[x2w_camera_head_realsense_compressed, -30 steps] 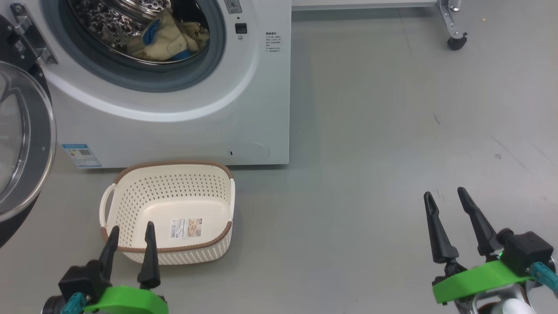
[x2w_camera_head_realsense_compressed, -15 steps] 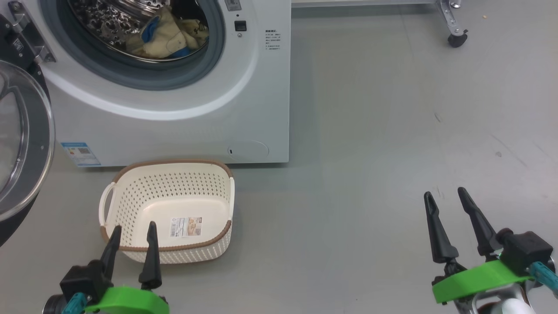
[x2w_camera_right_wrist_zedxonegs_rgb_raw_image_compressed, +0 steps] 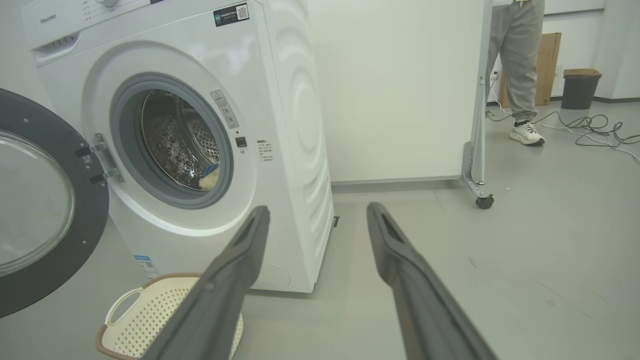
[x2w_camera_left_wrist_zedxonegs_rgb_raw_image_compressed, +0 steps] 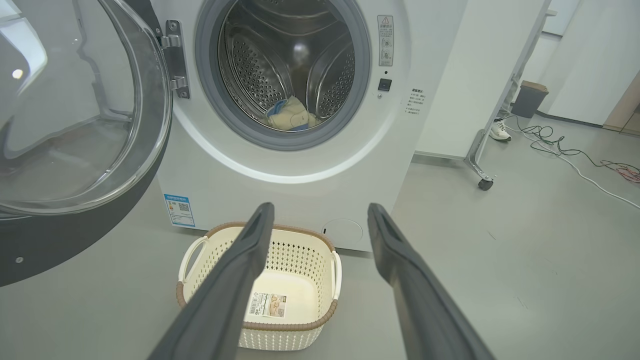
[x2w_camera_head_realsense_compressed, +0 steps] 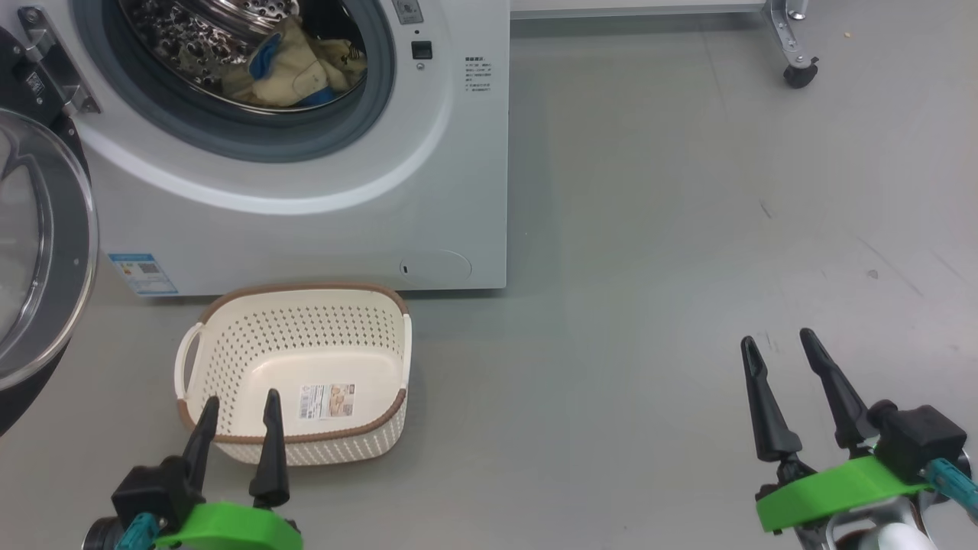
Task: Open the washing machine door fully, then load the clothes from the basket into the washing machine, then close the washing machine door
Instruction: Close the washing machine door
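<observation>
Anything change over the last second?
Left gripper drifted slightly to the right in the head view, jaws open and empty. Nothing was taken or let go. Right gripper, basket, clothes in the machine and the open door stayed put.

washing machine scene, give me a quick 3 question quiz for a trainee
1. True or false: the basket is empty.
2. Fill in: the washing machine door stands ____.
3. Where do the clothes lie? A in the drum; B in the basket; C draped over the washing machine door.
Key: 1 true; 2 open; 3 A.
</observation>
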Robot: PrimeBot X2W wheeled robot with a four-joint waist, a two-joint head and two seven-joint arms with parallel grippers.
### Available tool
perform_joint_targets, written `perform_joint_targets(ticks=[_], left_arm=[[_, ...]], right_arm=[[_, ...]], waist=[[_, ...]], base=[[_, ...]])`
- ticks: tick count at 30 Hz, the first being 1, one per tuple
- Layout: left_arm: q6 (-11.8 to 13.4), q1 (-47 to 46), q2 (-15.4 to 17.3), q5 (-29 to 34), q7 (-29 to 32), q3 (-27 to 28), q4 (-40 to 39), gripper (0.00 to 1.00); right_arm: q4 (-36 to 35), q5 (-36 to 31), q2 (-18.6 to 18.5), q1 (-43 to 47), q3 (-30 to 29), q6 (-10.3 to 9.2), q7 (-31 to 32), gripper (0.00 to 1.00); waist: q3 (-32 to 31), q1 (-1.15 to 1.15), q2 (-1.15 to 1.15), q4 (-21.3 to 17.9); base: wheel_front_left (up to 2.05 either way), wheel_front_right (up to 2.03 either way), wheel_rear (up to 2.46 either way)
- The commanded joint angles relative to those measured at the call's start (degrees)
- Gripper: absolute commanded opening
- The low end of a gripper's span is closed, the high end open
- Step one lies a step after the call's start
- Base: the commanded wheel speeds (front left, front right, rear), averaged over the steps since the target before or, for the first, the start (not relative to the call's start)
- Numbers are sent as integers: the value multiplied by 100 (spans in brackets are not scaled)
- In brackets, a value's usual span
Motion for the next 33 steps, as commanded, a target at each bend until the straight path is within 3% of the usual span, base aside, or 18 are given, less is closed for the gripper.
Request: perform_joint_targets(ticks=[1,33], left_arm=[[-29,-210,74,48,-80,229,-142,100],[-32,-221,74,11,-80,200,-135,100]], right_arm=[[-157,-2,-102,-284,145,-16,-56,100],[-165,-10,-91,-249,142,-16,-56,100]], waist=[[-13,0,0,1],[-42,0,0,120]], base=[[0,0,0],[0,0,0]])
